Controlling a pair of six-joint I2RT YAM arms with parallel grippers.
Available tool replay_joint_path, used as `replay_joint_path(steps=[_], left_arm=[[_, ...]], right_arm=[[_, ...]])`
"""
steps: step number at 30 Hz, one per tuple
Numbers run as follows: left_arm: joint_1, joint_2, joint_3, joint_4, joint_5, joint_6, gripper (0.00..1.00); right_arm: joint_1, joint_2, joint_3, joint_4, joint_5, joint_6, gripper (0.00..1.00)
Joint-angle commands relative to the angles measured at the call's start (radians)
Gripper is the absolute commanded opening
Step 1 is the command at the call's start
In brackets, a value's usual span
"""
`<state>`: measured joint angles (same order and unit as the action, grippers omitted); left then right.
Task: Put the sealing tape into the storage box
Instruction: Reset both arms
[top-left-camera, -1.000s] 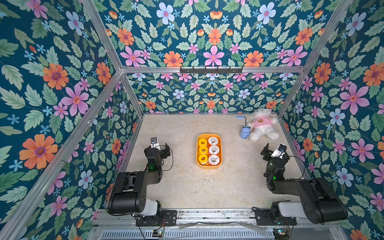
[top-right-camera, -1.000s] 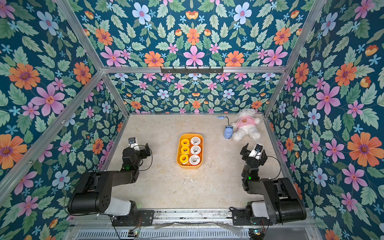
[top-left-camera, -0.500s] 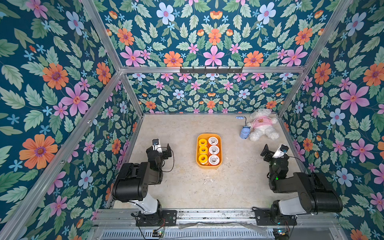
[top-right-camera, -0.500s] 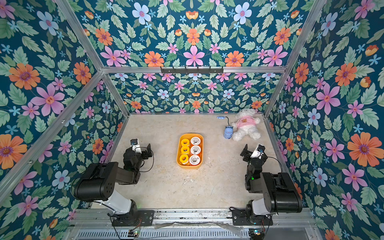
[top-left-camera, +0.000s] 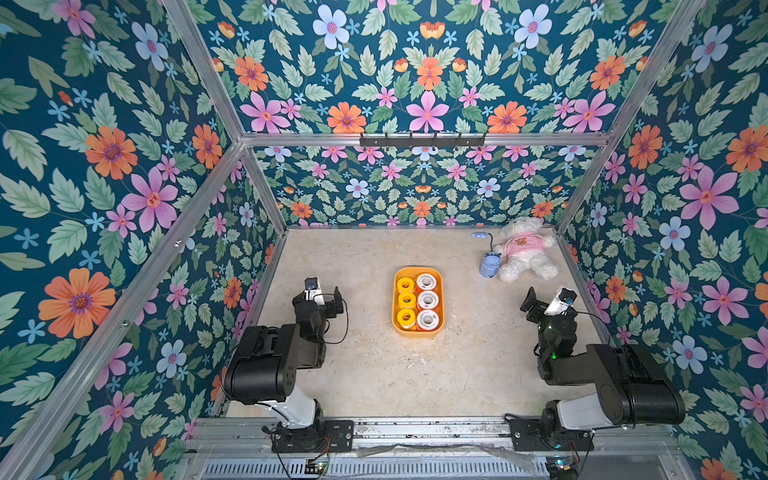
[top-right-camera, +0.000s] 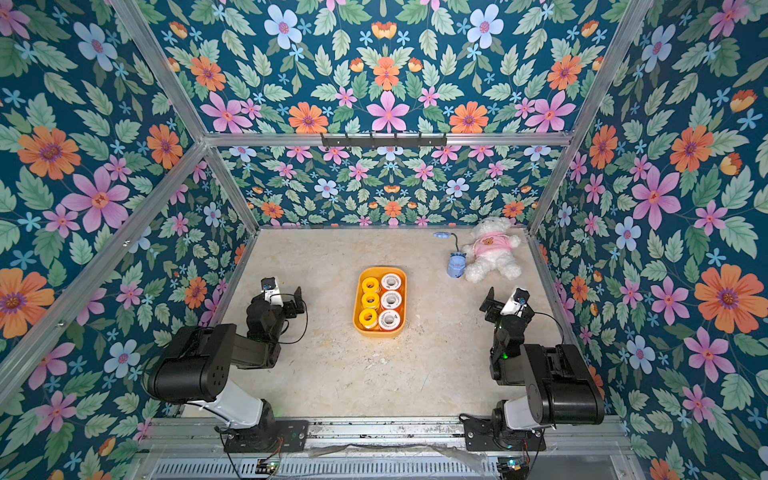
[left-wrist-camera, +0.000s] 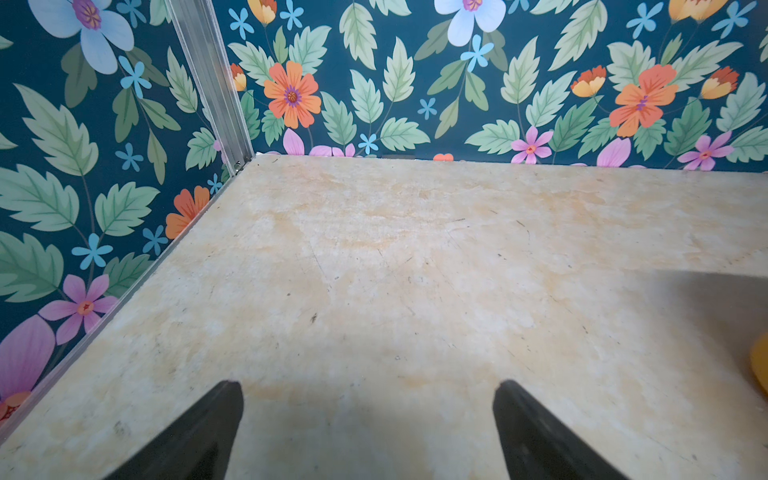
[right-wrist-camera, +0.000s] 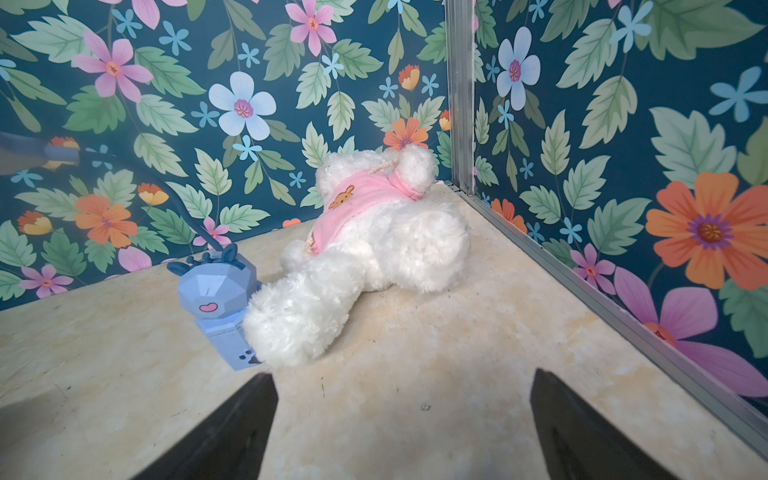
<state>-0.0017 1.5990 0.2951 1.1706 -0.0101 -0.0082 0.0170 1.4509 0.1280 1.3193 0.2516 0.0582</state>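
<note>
Top views — sealing tape in storage box, between left end effector and right end effector (both released).

Yellow-orange storage box sits mid-table, packed with sealing tape in two rows of three. There are three yellow rolls on the left arm's side and three white-faced rolls right beside them. The left gripper and right gripper hang over bare tabletop, well apart from the box, nothing in either. Far right corner has a white teddy bear in a pink shirt lying down, with a little blue gadget right up against it. Floral wallpaper everywhere, and a black hook rack on the back rail.
</note>
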Motion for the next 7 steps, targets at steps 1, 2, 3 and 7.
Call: replay_joint_path(steps=[1, 2, 3, 7], left_arm=[[0.002, 0.001, 0.003, 0.017, -0.006, 0.002, 1.00], [0.001, 0.001, 0.003, 0.018, -0.005, 0.002, 1.00], [0.002, 0.001, 0.004, 0.019, -0.005, 0.002, 1.00], [0.001, -0.002, 0.003, 0.017, -0.010, 0.004, 1.00]], right_arm=[[0.001, 0.000, -0.001, 0.034, -0.008, -0.008, 0.99], [0.000, 0.001, 0.000, 0.034, -0.008, -0.008, 0.99], [0.001, 0.000, 0.000, 0.033, -0.008, -0.008, 0.99], [0.001, 0.000, -0.003, 0.038, -0.005, -0.008, 0.99]])
